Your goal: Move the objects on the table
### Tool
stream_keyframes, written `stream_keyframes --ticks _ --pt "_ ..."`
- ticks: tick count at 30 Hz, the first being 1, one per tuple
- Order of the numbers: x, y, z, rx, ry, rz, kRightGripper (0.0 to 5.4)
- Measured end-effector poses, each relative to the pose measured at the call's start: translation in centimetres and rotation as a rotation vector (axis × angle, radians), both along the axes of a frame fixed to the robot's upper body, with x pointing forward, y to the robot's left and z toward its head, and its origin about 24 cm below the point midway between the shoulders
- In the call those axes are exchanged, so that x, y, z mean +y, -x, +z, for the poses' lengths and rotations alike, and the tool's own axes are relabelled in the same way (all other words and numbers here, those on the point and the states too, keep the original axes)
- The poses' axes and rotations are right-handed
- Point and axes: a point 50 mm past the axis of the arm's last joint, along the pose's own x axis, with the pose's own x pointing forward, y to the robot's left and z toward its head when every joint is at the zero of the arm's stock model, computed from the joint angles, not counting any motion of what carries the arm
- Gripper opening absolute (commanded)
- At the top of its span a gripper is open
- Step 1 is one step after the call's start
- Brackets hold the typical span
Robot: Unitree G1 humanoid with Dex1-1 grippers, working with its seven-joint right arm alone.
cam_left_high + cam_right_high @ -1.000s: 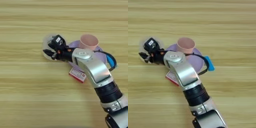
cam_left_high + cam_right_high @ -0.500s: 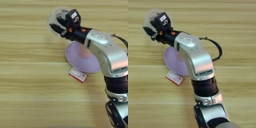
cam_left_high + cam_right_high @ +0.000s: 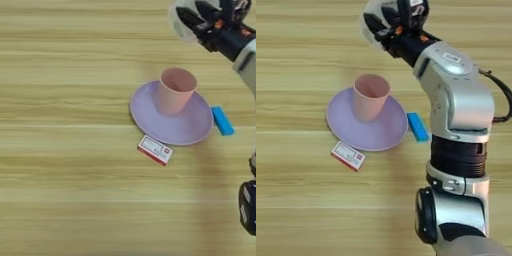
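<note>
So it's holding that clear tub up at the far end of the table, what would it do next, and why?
Probably lower it onto bare wood. The right gripper has its black fingers around the clear container, at the far edge of the table, well past the pink cup standing on the purple plate, so nothing seems to block setting it down.

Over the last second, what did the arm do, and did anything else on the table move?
The gripper carried the clear container from the plate's left side up toward the table's far edge, right of where it started, and still holds it. The arm no longer covers the cup, which stands on the purple plate. The blue block and the small red-and-white box lie where they were.
</note>
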Motion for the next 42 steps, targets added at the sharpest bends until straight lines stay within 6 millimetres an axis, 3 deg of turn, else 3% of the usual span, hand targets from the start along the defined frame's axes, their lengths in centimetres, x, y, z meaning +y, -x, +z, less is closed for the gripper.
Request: stream_keyframes --ticks 6,13,24,42 --pt "-5.1 0.1 -1.8 0.056 -0.022 -0.194 1.54" --pt "-7.7 0.0 -7.0 0.227 -0.032 -0.318 1.54" --pt "-9.4 -0.4 -10.5 0.310 -0.038 -0.419 1.54" --pt "-10.1 -1.0 -15.4 0.435 0.004 -0.493 1.54"
